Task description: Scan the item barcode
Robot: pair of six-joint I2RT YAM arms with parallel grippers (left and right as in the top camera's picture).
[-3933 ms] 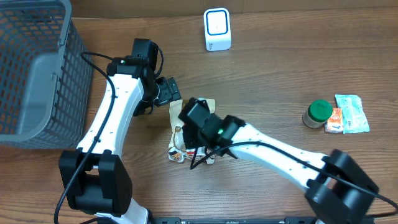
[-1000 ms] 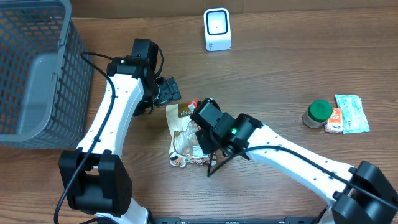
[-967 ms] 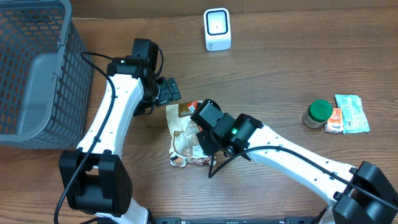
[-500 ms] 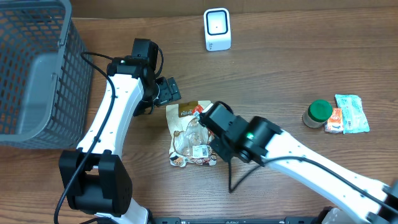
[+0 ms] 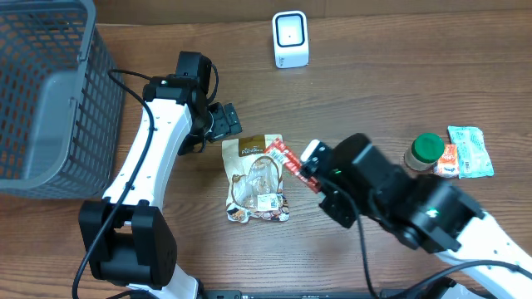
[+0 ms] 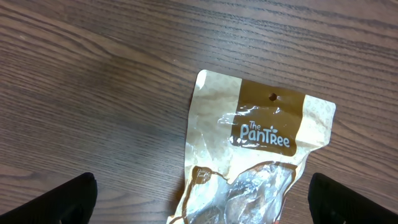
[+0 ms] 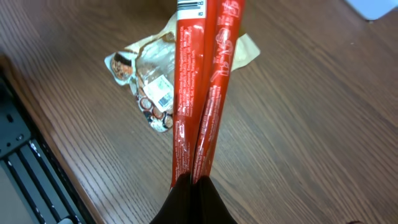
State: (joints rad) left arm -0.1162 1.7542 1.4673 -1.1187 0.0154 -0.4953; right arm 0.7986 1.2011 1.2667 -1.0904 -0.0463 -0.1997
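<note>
Two red stick packets (image 5: pixel 291 163) hang lifted off the table, with my right gripper (image 5: pixel 320 184) shut on their lower ends. In the right wrist view the red sticks (image 7: pixel 202 93) run up from the shut gripper (image 7: pixel 194 182), and a barcode (image 7: pixel 189 7) shows at their top. A tan "The Pantree" pouch (image 5: pixel 256 178) lies flat on the wood, with a small white barcode label (image 5: pixel 268 202) near its lower end. My left gripper (image 5: pixel 229 120) hovers open over the pouch's top edge; its fingers (image 6: pixel 74 196) flank the pouch (image 6: pixel 261 124). The white scanner (image 5: pixel 290 39) stands at the back.
A grey mesh basket (image 5: pixel 50 91) fills the far left. At the right sit a green-lidded jar (image 5: pixel 426 151), an orange packet (image 5: pixel 449 160) and a pale green packet (image 5: pixel 470 151). The table's front edge with a dark rail (image 7: pixel 25 155) is near.
My right arm has pulled back to the right and risen, carrying the red sticks off the pouch. The pouch now lies uncovered. The left arm has not moved.
</note>
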